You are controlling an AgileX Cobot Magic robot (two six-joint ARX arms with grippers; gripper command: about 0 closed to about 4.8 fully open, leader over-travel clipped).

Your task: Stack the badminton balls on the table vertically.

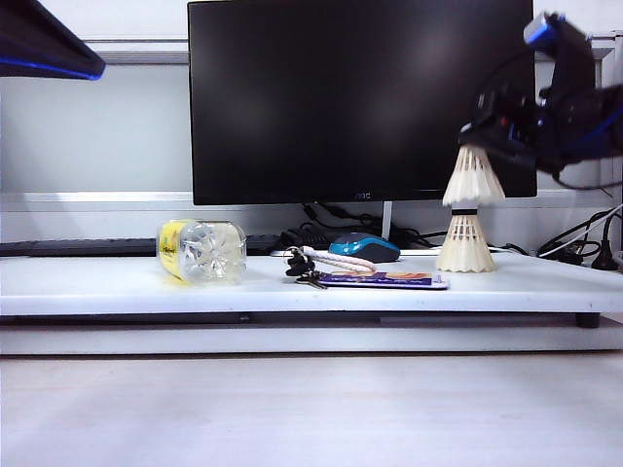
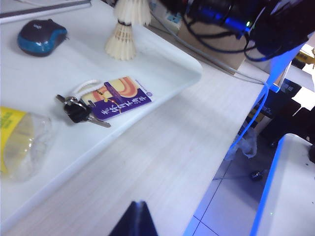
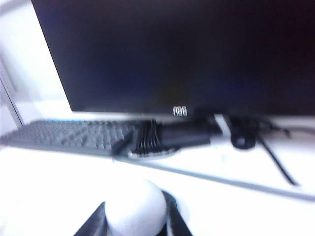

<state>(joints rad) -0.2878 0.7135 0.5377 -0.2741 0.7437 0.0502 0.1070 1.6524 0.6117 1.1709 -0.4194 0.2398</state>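
Two white feather badminton balls are one above the other at the right end of the white table (image 1: 97, 282). The lower one (image 1: 465, 248) rests skirt down on the board, and the upper one (image 1: 474, 180) is being lowered over its tip. My right gripper (image 1: 484, 139) is above the lower ball, shut on the upper ball's rounded white cork (image 3: 135, 219), which shows between the two dark fingers (image 3: 173, 216). The left wrist view shows the balls (image 2: 121, 42) at the board's far corner. My left gripper (image 2: 139, 216) is shut, off the board, over the pale wood surface.
A clear plastic bottle (image 1: 201, 251) with a yellow label lies on the table's left part. Keys on a white cord (image 1: 326, 263) and a purple card (image 2: 120, 98) lie mid-board. A blue mouse (image 1: 363, 247), black monitor (image 1: 360, 97), keyboard (image 3: 69, 135) and cables stand behind.
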